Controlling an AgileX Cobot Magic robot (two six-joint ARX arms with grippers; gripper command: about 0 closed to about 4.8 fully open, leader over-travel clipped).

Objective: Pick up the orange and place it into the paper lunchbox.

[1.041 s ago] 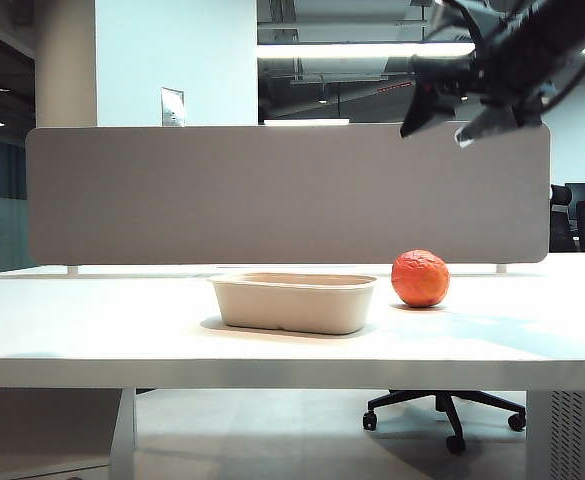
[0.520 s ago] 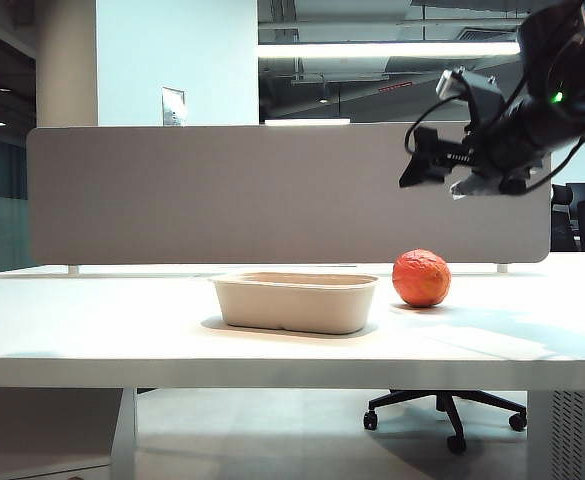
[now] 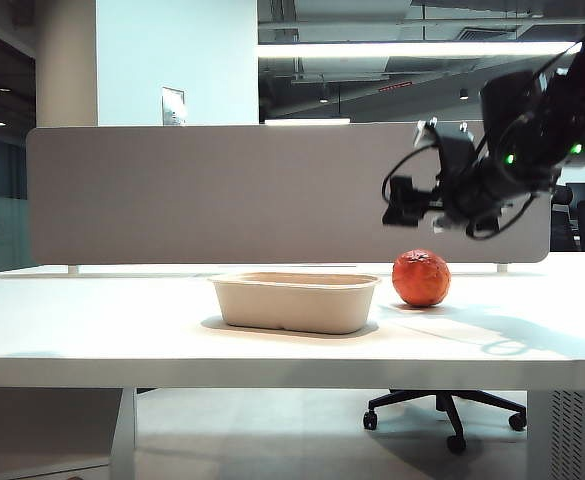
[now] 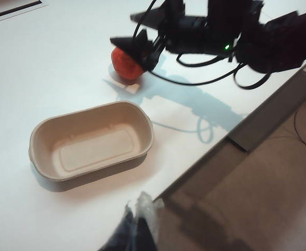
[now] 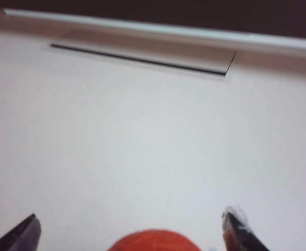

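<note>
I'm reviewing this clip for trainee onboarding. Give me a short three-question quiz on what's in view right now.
1. True or false: the orange lies inside the paper lunchbox.
2. Which hand hangs above the orange? A) left hand B) right hand
3. Fill in: the right hand's jaws are ___.

Key: 1 false, it sits on the table beside the lunchbox, apart from it; 2 B; 3 open, holding nothing.

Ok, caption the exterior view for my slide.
Open right gripper above the orange, beside the empty paper lunchbox.
</note>
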